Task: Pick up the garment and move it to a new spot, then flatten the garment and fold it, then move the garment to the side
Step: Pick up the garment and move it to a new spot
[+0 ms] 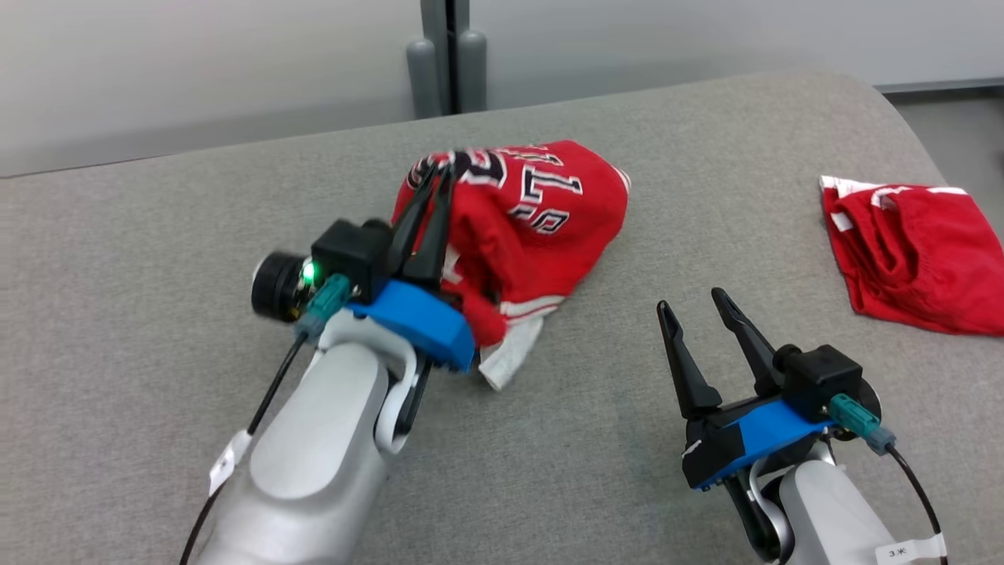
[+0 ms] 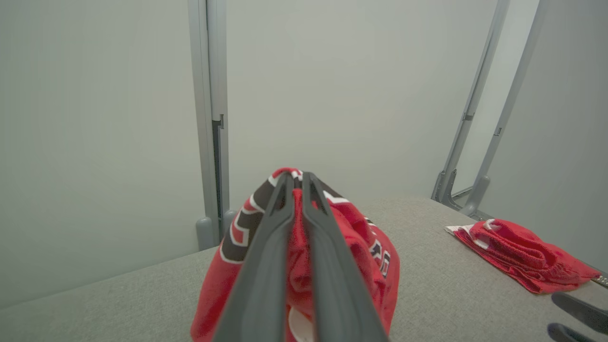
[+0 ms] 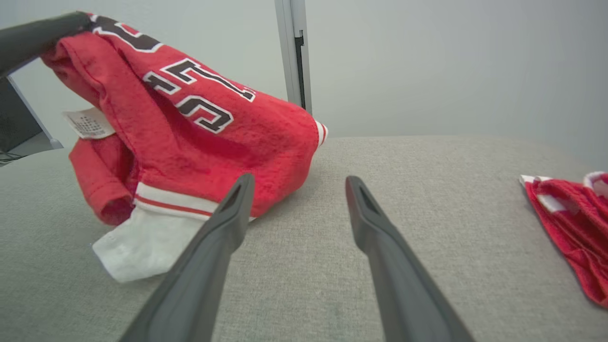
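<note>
The garment [image 1: 541, 227] sits near the middle of the table [image 1: 157, 259], pinched at its top and drawn up into a peak while its lower folds and white hem [image 1: 510, 357] rest on the grey surface; your left gripper [image 1: 439, 176] has its fingers closed almost together on a bunched ridge of the red fabric, beside the black lettering [image 1: 541, 184]; your right gripper [image 1: 690, 299] hovers low to the right of the heap, fingers spread wide and holding nothing, a little apart from the hem. Judge it a soft, light knit that will sag and swing from a single pinch and keep no shape of its own; it looks grippy rather than slick, so the hold should last, but one point gives you a bundle, not a sheet. For flattening you want a second hold on an edge; the white hem nearest your right gripper looks the readiest place; which layers the left fingers have caught cannot be told. Well off to the right lies the other garment [image 1: 918, 259], loosely folded; keep the carried one clear of it when you choose the new spot.
</note>
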`<state>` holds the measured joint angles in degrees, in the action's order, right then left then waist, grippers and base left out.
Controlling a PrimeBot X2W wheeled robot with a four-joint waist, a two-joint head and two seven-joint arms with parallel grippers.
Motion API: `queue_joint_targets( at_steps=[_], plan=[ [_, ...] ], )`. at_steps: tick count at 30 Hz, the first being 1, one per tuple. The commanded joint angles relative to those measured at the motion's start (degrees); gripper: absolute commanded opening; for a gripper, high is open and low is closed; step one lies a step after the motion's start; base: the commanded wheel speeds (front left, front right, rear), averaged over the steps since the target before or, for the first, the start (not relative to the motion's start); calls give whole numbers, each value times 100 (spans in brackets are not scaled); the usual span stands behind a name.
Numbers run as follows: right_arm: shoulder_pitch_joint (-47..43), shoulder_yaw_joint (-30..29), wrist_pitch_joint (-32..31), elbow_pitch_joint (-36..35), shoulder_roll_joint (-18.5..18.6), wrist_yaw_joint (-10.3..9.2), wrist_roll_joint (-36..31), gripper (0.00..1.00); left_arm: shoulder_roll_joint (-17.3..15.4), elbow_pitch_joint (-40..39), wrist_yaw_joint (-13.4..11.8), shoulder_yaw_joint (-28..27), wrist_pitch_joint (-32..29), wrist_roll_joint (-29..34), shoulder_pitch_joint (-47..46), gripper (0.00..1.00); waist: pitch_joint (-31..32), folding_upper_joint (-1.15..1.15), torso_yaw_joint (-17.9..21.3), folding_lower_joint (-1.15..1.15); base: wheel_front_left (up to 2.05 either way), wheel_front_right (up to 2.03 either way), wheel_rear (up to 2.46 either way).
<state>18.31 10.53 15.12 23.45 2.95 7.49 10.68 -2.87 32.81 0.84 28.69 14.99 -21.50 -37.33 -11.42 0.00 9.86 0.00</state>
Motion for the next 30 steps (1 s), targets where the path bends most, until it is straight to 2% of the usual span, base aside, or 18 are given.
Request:
queue_joint_targets(
  at_steps=[1,2,10,15,23,30],
  plan=[
    [-55,-25,2,12,-2,1,21,100,-6,62,-35,-54,27,33,162,76,26,0,-39,0,0,0,0],
    [-84,-32,2,19,-2,1,16,100,-23,108,-57,-147,28,35,284,100,58,0,-77,0,0,0,0],
    [-239,-76,2,55,1,1,-36,100,-243,-111,-337,-992,27,272,1381,100,352,0,-288,0,0,0,0],
    [-359,-134,2,84,2,1,-50,100,-289,-571,-386,-1596,27,532,2157,100,546,0,-390,0,0,0,0],
    [-658,-193,2,231,2,1,-94,100,-134,-1114,-460,-2386,27,944,3316,100,917,0,-516,0,0,0,0],
    [-866,-212,2,331,1,1,-99,100,-23,-1315,-389,-2675,27,1103,3912,100,1024,0,-635,0,0,0,0]
  ],
)
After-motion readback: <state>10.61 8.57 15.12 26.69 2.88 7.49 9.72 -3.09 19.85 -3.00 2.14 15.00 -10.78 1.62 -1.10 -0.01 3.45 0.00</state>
